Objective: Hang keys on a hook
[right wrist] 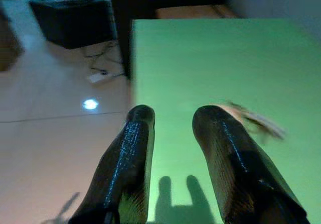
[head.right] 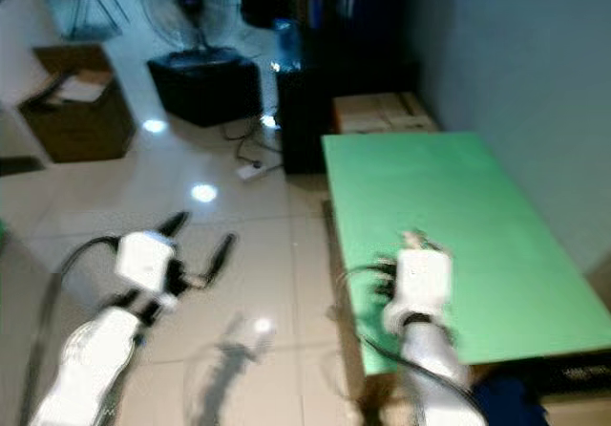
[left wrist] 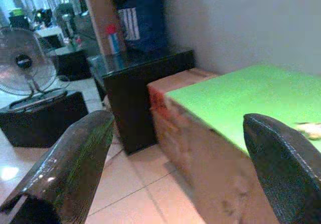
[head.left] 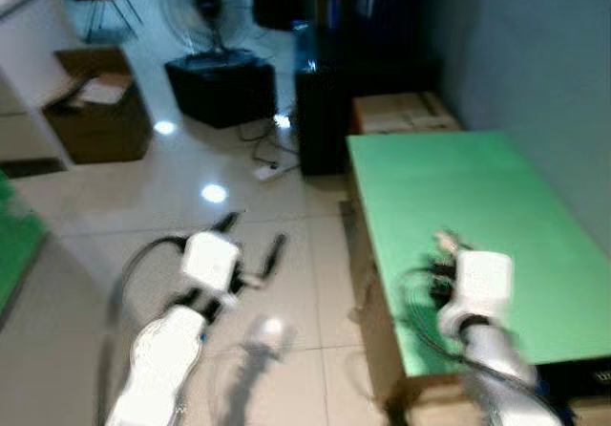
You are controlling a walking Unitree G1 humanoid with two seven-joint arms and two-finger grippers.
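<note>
The right gripper (right wrist: 173, 116) hovered over the near part of the green table (head.left: 496, 206), its two black fingers (right wrist: 228, 148) parted by a narrow gap and closed on nothing. Just beyond the tip of one finger lay a small pale, blurred object on the green surface, probably the keys (right wrist: 253, 118), though the blur made that hard to confirm. They rested flat on the table, close to the finger but with no clear contact. In the head views the same pale bit showed just ahead of the right wrist, near the table's front-left area (head.left: 445, 242).

The left gripper (head.left: 253, 244) hung out over the tiled floor (head.left: 191, 206), left of the table, with its fingers (left wrist: 75, 169) spread wide and empty. Its wrist camera looked past them toward the table's cardboard-coloured side, a cardboard box (left wrist: 170, 83) and a black cabinet (left wrist: 135, 78) against the grey wall (left wrist: 241, 23).

Further back on the floor stood a fan (head.left: 212, 6) on a black box (head.left: 221, 87), with a white power strip (head.left: 269, 168) and cable beside it, and an open brown carton (head.left: 95, 106) to the left.
</note>
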